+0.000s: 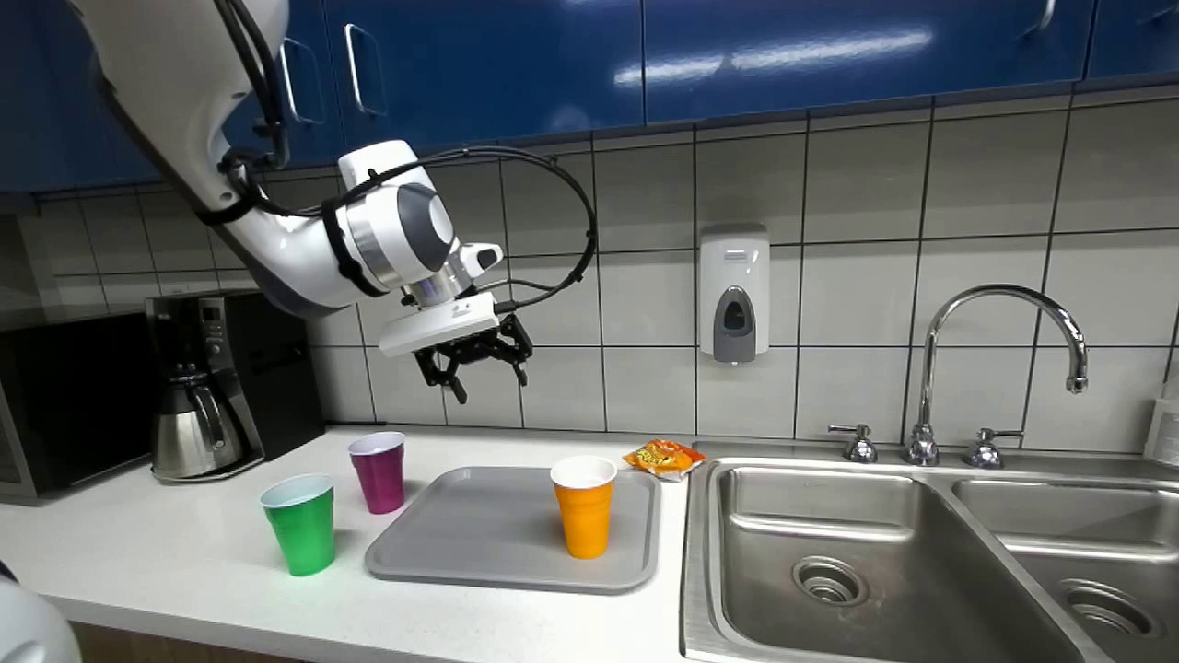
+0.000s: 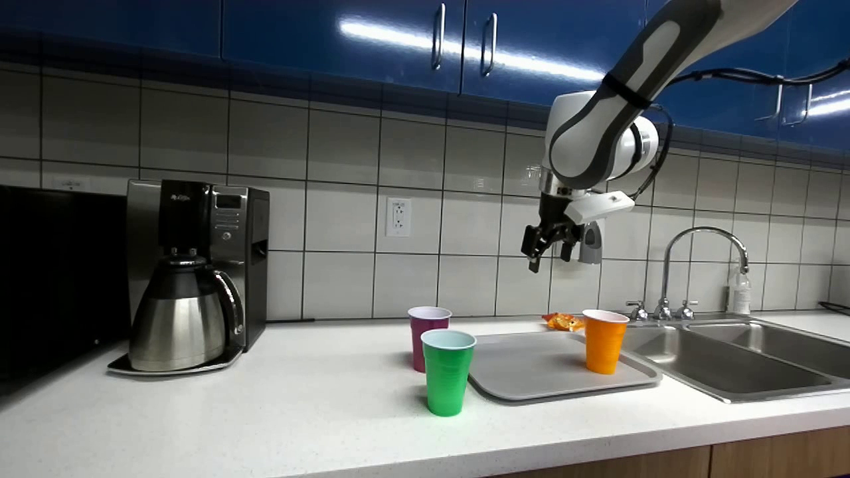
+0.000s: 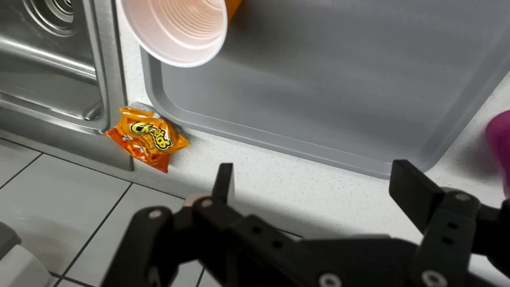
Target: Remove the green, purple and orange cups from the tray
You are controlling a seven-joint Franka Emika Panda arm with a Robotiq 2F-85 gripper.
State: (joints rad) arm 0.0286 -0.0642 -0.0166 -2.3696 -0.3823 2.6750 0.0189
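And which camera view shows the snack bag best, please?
The wrist view. The snack bag appears largest there, nothing covers it, and the printed word "Cheetos" can be read. Both exterior views show it smaller, near a back corner of the tray, with its letters too small to read.

my end effector [image 1: 491, 387] is black; i see a green cup [image 1: 304, 529], purple cup [image 1: 379, 476], orange cup [image 1: 585, 520], grey tray [image 1: 479, 525], speckled white bench [image 3: 259, 171] and blue cupboards [image 1: 497, 55].

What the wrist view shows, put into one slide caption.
Open Robotiq gripper, orange cup on the gray tray; off the tray, a Cheetos bag and a partly visible purple cup.
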